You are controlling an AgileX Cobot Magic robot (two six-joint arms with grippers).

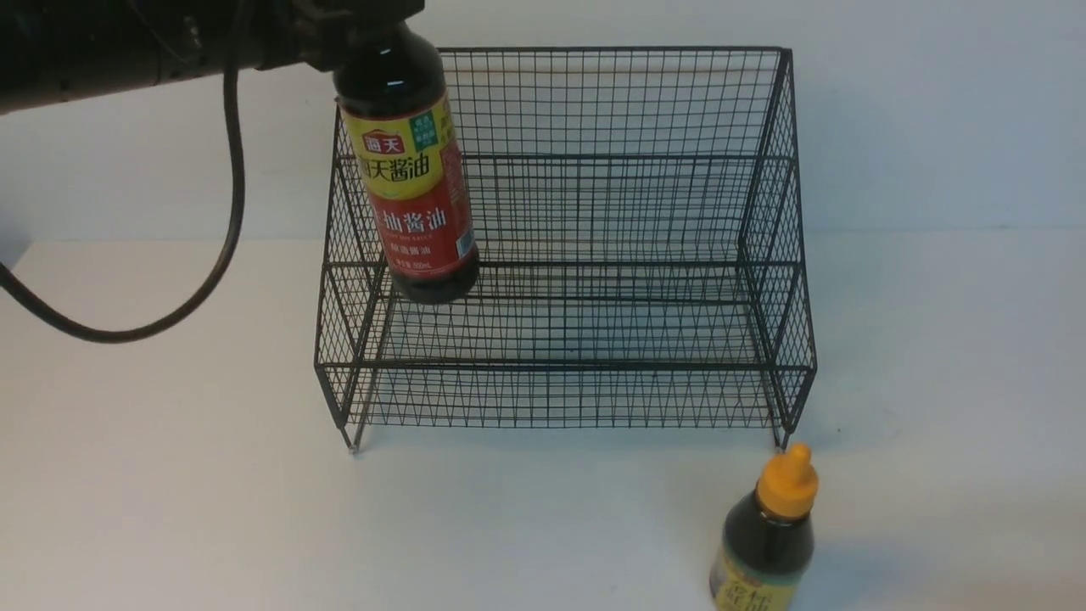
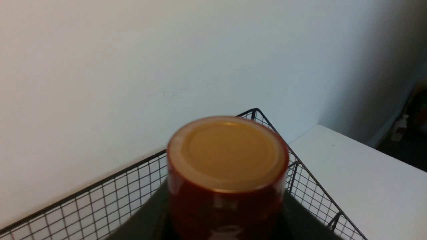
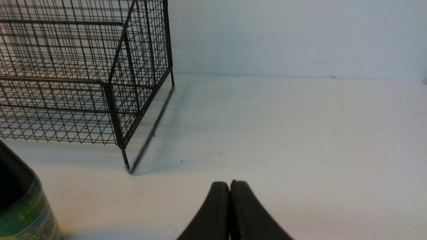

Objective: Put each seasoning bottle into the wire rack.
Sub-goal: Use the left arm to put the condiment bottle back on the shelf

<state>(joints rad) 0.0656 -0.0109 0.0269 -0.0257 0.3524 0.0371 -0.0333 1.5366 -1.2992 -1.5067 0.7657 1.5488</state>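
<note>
The tall seasoning bottle point(image 1: 411, 170), dark with a yellow-red label, hangs slightly tilted at the left end of the black wire rack point(image 1: 611, 212). My left gripper point(image 1: 369, 25) is shut on its neck at the top edge of the front view. The left wrist view looks down on its gold cap point(image 2: 227, 151) and red neck, with dark fingers point(image 2: 143, 216) on either side and the rack's rim point(image 2: 83, 200) behind. The short seasoning bottle point(image 1: 768, 535), with an orange-yellow nozzle cap, stands on the table in front of the rack's right corner. My right gripper point(image 3: 230, 186) is shut on nothing, with that bottle point(image 3: 20, 206) off to one side.
A black cable point(image 1: 229, 212) loops down from the left arm over the table's left part. A white wall stands right behind the rack. The white table's far-right edge point(image 2: 377, 151) shows in the left wrist view, with a dark drop beyond it.
</note>
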